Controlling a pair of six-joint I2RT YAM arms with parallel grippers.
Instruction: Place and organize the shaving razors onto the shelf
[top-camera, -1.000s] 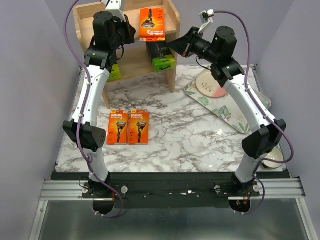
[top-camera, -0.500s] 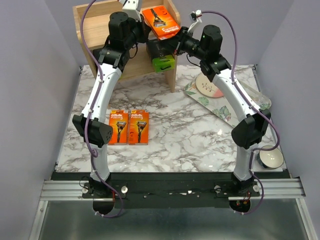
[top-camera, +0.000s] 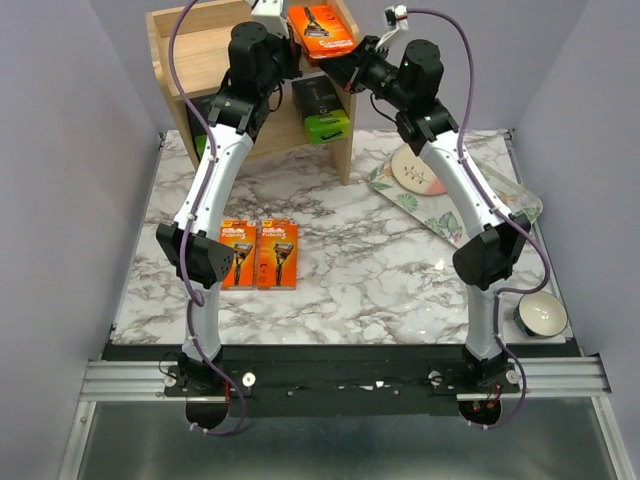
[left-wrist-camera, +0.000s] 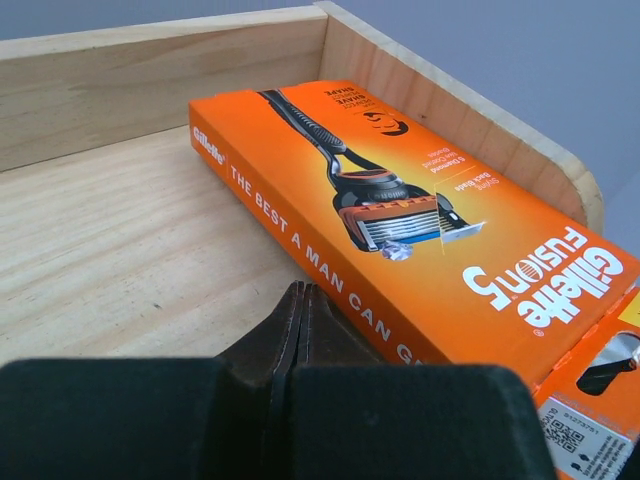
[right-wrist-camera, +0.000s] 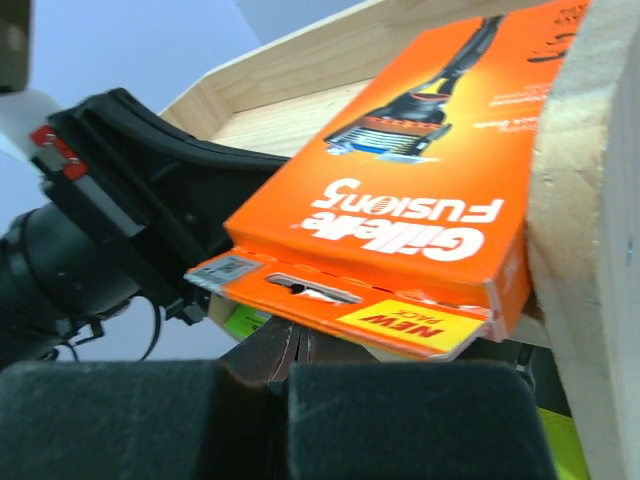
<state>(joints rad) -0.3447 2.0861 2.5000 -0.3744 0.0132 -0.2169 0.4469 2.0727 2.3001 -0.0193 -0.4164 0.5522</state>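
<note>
Resting on the top tier of the shelf (left-wrist-camera: 110, 250), one orange razor pack (left-wrist-camera: 400, 220) juts past the tier's edge. My left jaws, clenched empty, sit just beside its long side; my right jaws, likewise clenched, sit just below its jutting end.

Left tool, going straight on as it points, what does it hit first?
Probably the long side of the orange Gillette Fusion5 pack lying on the shelf top, just ahead of the shut left tool.
</note>
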